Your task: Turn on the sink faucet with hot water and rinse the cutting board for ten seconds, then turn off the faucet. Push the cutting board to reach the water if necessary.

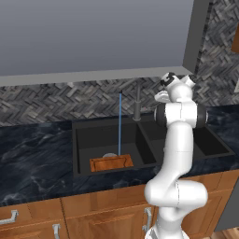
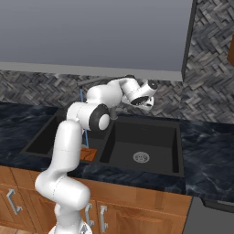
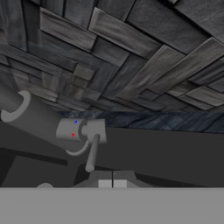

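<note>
Looking from the left base view, we see the water (image 1: 120, 123) falling as a thin blue stream into the left basin of the sink (image 1: 84, 140), landing at the far edge of the cutting board (image 1: 111, 163), which lies flat at the near side of that basin. The faucet (image 1: 137, 105) stands at the far rim between the two basins, with the white arm rising just to its right.

From the right base view, we find the gripper (image 2: 147, 103) held above the far edge of the right basin, right of the faucet stem; a corner of the board peeks out behind the arm in the left basin.

In the hand view, we see the fingertips (image 3: 105, 183) pressed together, holding nothing, just below the faucet's small lever (image 3: 92, 153), with the herringbone backsplash (image 3: 144, 57) beyond.
</note>
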You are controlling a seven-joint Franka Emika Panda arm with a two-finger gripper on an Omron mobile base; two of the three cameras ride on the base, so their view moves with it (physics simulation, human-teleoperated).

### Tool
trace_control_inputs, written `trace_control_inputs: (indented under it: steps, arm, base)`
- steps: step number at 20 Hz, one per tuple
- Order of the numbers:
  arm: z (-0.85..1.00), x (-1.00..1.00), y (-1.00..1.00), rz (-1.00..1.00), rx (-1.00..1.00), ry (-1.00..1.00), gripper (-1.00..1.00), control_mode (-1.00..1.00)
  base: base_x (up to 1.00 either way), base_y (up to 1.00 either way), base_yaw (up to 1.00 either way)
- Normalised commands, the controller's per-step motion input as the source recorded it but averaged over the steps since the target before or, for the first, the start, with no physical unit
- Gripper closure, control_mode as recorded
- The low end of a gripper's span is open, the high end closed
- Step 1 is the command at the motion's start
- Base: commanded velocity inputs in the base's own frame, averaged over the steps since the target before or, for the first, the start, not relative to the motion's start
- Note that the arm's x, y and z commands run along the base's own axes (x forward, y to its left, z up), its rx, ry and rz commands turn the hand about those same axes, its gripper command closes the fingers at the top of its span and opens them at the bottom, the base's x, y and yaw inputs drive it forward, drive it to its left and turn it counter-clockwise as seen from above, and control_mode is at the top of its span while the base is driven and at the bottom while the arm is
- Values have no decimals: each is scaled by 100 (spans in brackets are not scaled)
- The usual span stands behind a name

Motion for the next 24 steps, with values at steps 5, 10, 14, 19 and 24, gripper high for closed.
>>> trace_control_inputs:
  steps: [5,10,14,19,24]
  arm:
    - [0,0,0,0,0,0,100,-100]
    - [0,0,0,0,0,0,100,-100]
    - [0,0,0,0,0,0,100,-100]
    - [0,0,0,0,0,0,100,-100]
    - [0,0,0,0,0,0,100,-100]
  base:
    - [0,0,0]
    - [0,0,0]
    - [0,0,0]
    - [0,0,0]
    - [0,0,0]
